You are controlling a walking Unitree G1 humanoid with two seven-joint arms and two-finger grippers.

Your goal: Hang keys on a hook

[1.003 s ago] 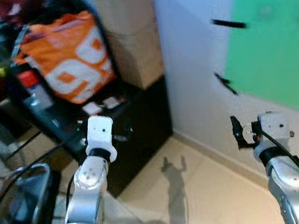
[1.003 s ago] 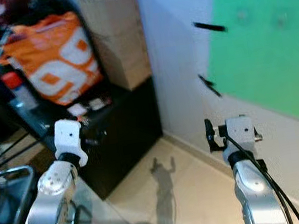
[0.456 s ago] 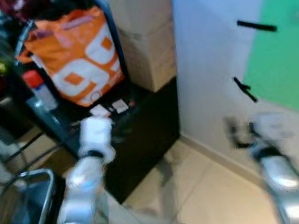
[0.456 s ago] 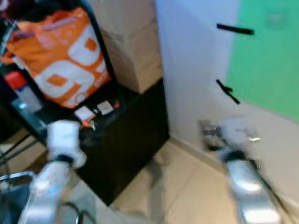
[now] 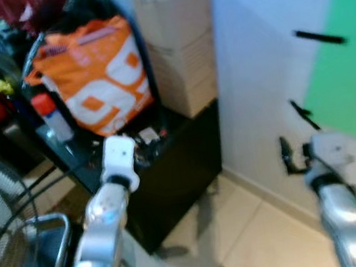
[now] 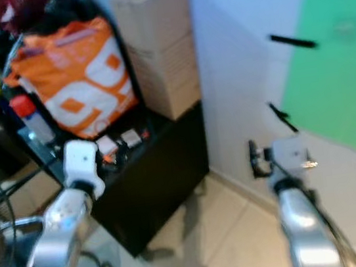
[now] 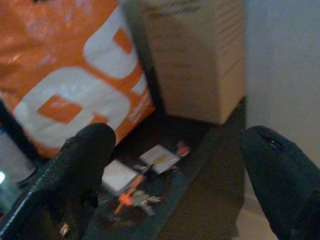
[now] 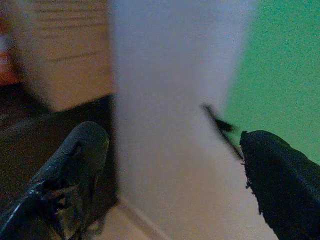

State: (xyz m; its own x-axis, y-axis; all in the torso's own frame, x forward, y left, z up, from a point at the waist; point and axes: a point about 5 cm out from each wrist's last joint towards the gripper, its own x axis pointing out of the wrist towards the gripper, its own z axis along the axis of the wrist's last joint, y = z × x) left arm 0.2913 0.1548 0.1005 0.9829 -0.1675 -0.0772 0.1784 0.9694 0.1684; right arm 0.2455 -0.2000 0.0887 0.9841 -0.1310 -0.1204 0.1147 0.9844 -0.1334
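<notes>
The left claw (image 7: 170, 165) hangs wide open and empty above the low black bench (image 5: 181, 156). Below it on the bench top lies 1 small bunch of metal keys with an orange tag (image 7: 134, 198), its long axis running from the tag end out toward the bench's front edge, beside 2 small white cards (image 7: 159, 157). The right claw (image 8: 170, 165), also spread wide and empty, faces the white wall (image 5: 254, 63), where 2 thin strips of black tape lie flat, 1 above the other. At the bench's back stand 1 orange-and-white bag (image 5: 97, 78) and 2 stacked cardboard boxes (image 5: 180, 47).
</notes>
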